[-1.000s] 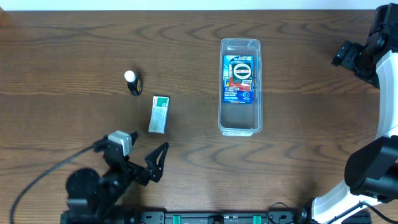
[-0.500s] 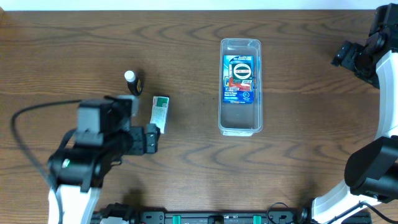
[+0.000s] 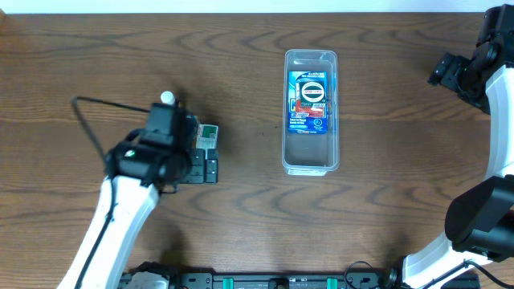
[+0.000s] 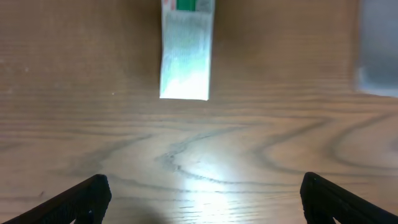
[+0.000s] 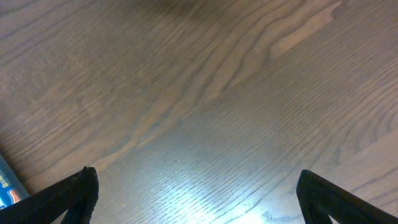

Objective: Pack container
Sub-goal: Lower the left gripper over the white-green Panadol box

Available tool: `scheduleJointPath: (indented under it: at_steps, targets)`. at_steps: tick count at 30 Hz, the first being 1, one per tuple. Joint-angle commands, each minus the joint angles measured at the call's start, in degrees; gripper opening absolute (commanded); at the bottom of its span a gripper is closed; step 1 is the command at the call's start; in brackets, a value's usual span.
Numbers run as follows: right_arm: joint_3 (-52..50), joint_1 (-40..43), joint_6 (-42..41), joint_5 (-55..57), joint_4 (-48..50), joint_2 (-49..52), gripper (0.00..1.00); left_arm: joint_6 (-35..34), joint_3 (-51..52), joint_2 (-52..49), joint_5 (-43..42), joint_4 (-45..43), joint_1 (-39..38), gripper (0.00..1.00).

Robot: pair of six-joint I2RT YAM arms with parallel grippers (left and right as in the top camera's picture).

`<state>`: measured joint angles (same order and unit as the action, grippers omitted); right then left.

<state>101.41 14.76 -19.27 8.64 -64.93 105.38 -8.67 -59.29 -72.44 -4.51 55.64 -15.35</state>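
The clear plastic container (image 3: 310, 156) stands right of the table's centre with a blue flat package (image 3: 309, 100) lying in it. A white box with a green end (image 3: 209, 134) lies left of it. My left gripper (image 3: 202, 168) hangs over the box's near end, open and empty. In the left wrist view the box (image 4: 185, 62) lies ahead at top centre, and the open gripper (image 4: 202, 199) has only bare wood between its fingers. The container's blurred edge (image 4: 378, 50) is at the right. My right gripper (image 3: 450, 72) is open and empty at the far right, over bare table (image 5: 198, 196).
A small dark bottle with a white cap (image 3: 168, 99) stands just left of the box, beside my left arm. A sliver of the blue package (image 5: 6, 183) shows at the right wrist view's lower left. The right arm's base (image 3: 482, 225) stands at the front right.
My left arm has come down towards the white box, fingers staying open. The right arm and the container have not moved.
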Motion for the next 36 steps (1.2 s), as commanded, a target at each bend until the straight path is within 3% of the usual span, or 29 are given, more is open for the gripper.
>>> scheduleJointPath:
  at_steps: [1,14,36]
  targets:
    - [-0.39,0.22,0.20,0.55,-0.07,0.28,0.99,-2.84,-2.01,-4.44,8.35,-1.68,-1.92,0.98]
    - [-0.39,0.22,0.20,0.55,-0.07,0.28,0.99,-2.80,-2.12,-17.03,8.68,-16.02,-1.92,0.98]
    - [-0.39,0.22,0.22,0.55,-0.07,0.28,0.99,0.02,-1.53,-26.40,7.89,-18.93,-0.72,0.98]
